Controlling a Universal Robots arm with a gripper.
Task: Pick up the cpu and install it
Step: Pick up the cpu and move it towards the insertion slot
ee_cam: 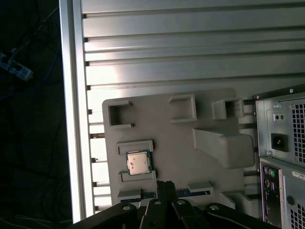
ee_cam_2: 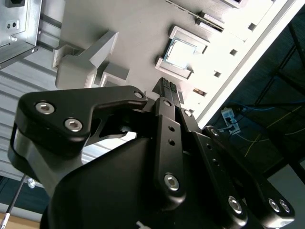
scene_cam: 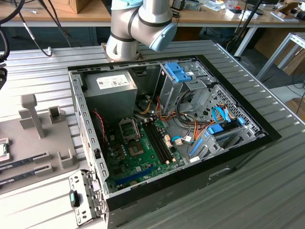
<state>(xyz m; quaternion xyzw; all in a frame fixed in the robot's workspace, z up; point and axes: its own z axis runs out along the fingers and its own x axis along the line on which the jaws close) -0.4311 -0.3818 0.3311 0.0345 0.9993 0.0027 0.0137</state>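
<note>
The cpu is a small square chip with a silvery top and a green rim. It lies flat in a raised pocket of the grey fixture plate and also shows in the second wrist view. My gripper hangs well above the plate, its black fingers pressed together with nothing between them, and is seen again in the second wrist view. It does not touch the cpu. In the exterior view the cpu sits at the far left edge, and the silvery socket frame lies on the green motherboard.
The open computer case holds a power supply, drive cages and cable bundles. The grey fixture plate carries an upright post and long memory sticks. The case's rear panel borders the plate on the ribbed metal table.
</note>
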